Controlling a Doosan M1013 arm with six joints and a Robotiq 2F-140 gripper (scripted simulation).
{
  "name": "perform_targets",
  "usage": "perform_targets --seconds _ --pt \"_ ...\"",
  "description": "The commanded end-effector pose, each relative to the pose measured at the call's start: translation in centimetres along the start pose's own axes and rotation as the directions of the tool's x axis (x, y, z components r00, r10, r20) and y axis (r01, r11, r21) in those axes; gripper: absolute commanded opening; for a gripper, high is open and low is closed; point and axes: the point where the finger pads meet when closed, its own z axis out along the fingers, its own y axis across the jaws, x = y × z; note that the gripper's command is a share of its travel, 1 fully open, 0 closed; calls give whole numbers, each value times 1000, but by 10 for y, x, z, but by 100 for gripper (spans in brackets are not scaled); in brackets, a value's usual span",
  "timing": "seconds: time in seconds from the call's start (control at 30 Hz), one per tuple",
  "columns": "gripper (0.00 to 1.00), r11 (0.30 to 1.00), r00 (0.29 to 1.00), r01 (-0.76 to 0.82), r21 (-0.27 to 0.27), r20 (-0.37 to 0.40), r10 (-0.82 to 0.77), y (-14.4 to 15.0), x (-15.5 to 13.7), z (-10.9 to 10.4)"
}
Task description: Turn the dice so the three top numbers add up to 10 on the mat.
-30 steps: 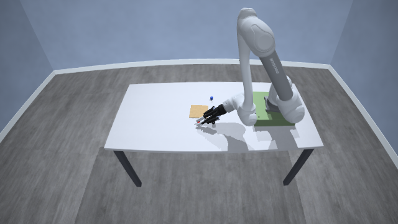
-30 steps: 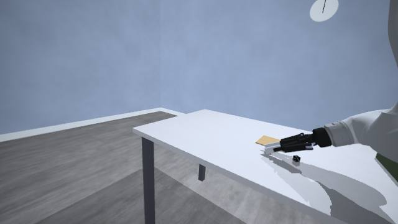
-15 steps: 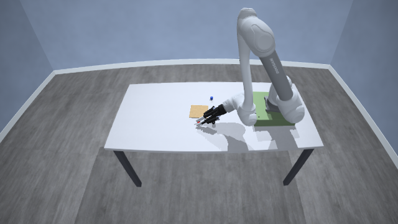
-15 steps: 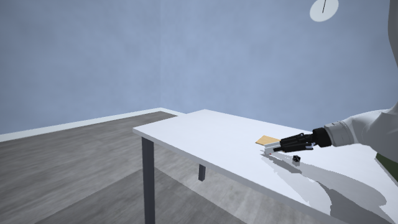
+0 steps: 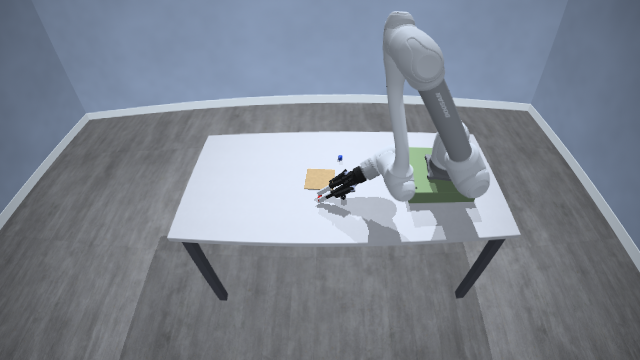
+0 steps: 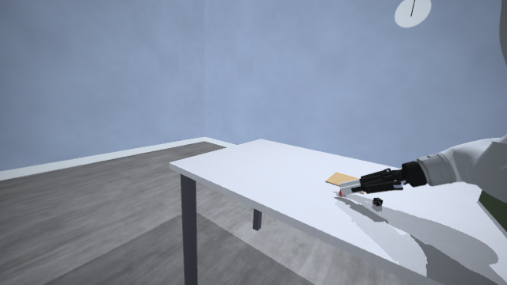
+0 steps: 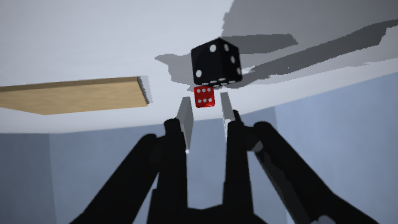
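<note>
- My jaws (image 5: 320, 196) (image 6: 341, 190) stand slightly spread, beside the square tan mat (image 5: 319, 178) (image 6: 338, 178) (image 7: 80, 95).
- Red cubic die (image 6: 341, 193) (image 7: 204, 97): near it.
- Blue die (image 5: 340, 157), black cubic die (image 5: 343, 197) (image 6: 377, 202) (image 7: 216, 62): off it.

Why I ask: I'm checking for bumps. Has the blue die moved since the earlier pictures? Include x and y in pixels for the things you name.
No: in the top view, the blue die (image 5: 340, 157) keeps its distance from the far table edge (image 5: 280, 133) (image 6: 329, 154).
</note>
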Motion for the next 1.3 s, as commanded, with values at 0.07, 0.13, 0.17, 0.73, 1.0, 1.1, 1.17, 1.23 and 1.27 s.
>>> perform_targets --seconds 0.07,0.13,0.17,0.73,1.0,1.1,1.17,1.23,1.27 --pt "21 1000 1000 0 0 0 0 0 0 -19" --pt "21 1000 1000 0 0 0 0 0 0 -26" --pt "21 1000 1000 0 0 0 0 0 0 -30" --pt "21 1000 1000 0 0 0 0 0 -8 -44" --pt "21 1000 1000 0 0 0 0 0 -30 -56" --pt "21 1000 1000 0 0 0 0 0 -42 -62" --pt "21 1000 1000 0 0 0 0 0 -47 -65" --pt "21 1000 1000 0 0 0 0 0 -51 -67" --pt "21 1000 1000 0 0 0 0 0 -52 -67"
